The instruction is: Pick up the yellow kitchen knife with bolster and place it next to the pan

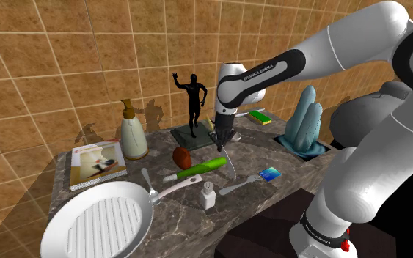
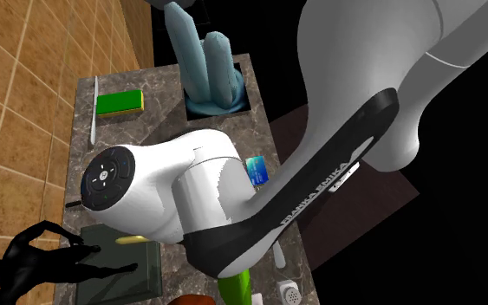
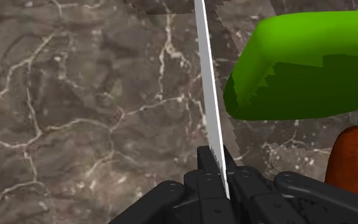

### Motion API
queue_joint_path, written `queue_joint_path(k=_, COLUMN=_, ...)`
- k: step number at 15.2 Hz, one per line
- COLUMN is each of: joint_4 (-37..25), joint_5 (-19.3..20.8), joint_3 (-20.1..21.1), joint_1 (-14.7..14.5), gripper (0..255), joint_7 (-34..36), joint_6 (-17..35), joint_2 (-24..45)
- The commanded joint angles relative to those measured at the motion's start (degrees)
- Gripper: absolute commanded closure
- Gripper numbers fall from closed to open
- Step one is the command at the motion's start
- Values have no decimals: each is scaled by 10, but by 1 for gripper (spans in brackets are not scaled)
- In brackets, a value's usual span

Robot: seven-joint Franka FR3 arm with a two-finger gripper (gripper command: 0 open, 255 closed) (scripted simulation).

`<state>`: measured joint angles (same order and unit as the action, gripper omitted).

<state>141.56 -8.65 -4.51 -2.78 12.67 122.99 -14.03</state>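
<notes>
My fingers (image 3: 204, 159) are clamped on the knife (image 3: 212, 127). Its grey blade juts straight out between them over the worktop (image 3: 75, 95), near a green handle (image 3: 311, 63).

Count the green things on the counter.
2: a green block by the wall, and a green-handled utensil lying near the claw; the arm may hide more.

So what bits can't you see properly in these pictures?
Knife: wrist view, handle out of frame beyond the shut gripper.
Pan: shoulder view, near rim cut off by the bottom edge.
Green-handled tool: second exterior view, mostly behind the arm.
Book: shoulder view, cover writing too small.
</notes>
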Motion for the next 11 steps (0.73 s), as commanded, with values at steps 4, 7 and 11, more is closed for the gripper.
queue_joint_path(k=4, joint_4=20, joint_5=-6, joint_3=-1, joint_1=-1, gripper=255, joint_7=-10, joint_6=41, joint_2=22)
queue_joint_path(k=7, joint_4=26, joint_5=-9, joint_3=-2, joint_1=-2, gripper=255, joint_7=-13, joint_6=57, joint_2=32)
queue_joint_path(k=11, joint_4=26, joint_5=-9, joint_3=-2, joint_1=-2, gripper=255, joint_7=-13, joint_6=57, joint_2=33)
